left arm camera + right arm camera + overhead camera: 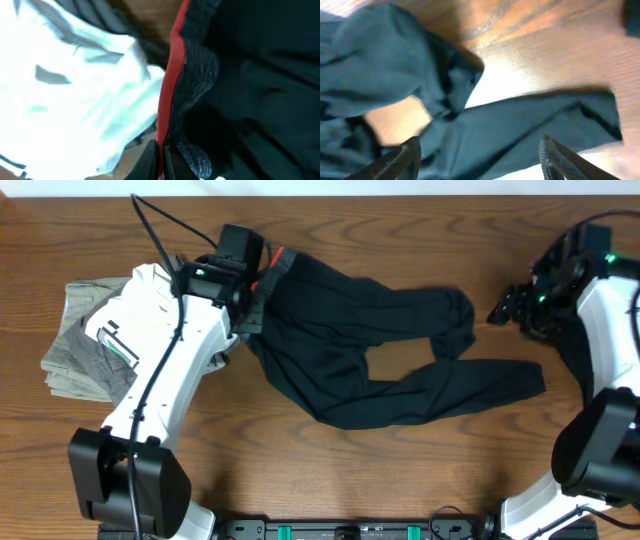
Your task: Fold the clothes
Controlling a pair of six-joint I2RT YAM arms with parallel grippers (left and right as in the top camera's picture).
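Pinching the grey, coral-edged waistband of the black trousers with the left gripper, fingers pressed together on the cloth at the garment's far left end. Sprawled from there rightward over the table, legs bunched and looped near the middle. Hovering with the right gripper just beside the rightmost bunch, fingers spread wide, one leg below and between them, nothing gripped. Under the left arm, folded grey clothes.
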